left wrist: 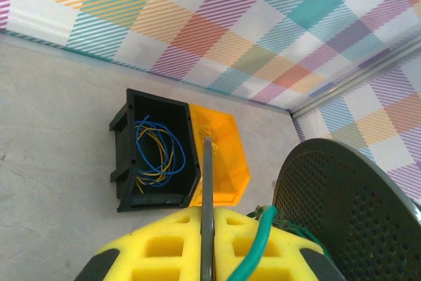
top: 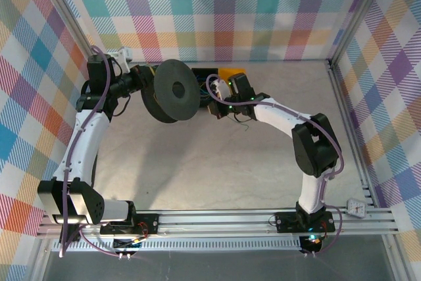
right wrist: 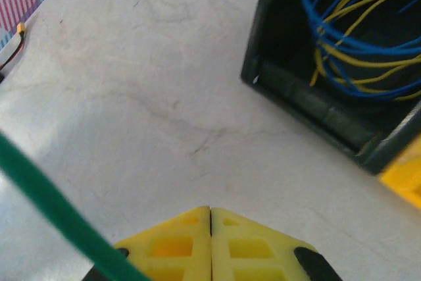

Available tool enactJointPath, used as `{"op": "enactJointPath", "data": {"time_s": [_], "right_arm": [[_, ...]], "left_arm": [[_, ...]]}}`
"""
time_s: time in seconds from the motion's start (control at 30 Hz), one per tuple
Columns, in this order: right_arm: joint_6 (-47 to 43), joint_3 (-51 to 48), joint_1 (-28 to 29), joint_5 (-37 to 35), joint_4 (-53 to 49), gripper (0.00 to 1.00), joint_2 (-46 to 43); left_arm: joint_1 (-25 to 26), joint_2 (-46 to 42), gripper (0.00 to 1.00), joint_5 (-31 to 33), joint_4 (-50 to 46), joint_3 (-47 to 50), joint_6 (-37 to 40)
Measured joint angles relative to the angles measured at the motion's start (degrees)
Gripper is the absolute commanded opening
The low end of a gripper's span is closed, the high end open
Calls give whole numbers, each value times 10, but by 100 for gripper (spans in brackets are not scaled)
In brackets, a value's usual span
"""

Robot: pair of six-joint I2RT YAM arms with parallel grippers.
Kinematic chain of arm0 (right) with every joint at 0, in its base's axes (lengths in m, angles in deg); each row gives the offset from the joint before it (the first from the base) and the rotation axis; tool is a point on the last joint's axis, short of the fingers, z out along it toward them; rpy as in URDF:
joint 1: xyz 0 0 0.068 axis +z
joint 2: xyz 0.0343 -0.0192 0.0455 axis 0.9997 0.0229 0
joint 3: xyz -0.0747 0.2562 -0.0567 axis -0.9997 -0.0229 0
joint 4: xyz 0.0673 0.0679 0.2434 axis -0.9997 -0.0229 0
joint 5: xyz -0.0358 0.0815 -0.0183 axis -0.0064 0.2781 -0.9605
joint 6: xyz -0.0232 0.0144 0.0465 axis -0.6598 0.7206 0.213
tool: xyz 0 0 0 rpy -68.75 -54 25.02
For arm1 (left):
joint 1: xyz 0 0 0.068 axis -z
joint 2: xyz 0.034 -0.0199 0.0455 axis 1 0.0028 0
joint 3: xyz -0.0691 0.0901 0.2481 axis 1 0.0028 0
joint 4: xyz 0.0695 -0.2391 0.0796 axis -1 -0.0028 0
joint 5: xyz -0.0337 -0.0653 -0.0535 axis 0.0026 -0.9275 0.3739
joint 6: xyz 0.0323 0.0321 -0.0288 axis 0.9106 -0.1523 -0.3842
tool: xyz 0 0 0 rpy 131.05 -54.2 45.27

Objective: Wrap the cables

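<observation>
- The left fingers (left wrist: 164, 248) pinch a thin grey edge, apparently a flange of the black spool (left wrist: 348, 208); the green cable (left wrist: 253, 255) trails over them.
- The right fingers (right wrist: 250, 248) are closed on the green cable.
- The blue and yellow cables (right wrist: 355, 44) lie coiled in the black bin (right wrist: 309, 103), ahead and to the right of the right fingers, which are nearer.

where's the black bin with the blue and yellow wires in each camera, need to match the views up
top external: the black bin sits back centre, just right of the black spool, partly hidden.
left wrist: the bin is left of centre, wires coiled inside.
right wrist: the bin is in the top right corner, cut by the edge.
shared landmark: the orange bin right beside it, also seen at and.
</observation>
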Motion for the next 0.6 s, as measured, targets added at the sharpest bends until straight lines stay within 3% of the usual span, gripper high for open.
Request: {"op": "enactJointPath", "data": {"time_s": [0.07, 0.13, 0.23, 0.6], "right_arm": [[-7, 6, -7, 6, -5, 7, 0], [-14, 10, -10, 11, -16, 22, 0], [-25, 10, -19, 11, -40, 32, 0], [-32, -38, -40, 73, -30, 38, 0]], "left_arm": [[0, 0, 0, -3, 0, -1, 8], [0, 0, 0, -4, 0, -2, 11], [-6, 0, 0, -1, 1, -5, 11], [-9, 0, 0, -1, -3, -24, 11]]}}
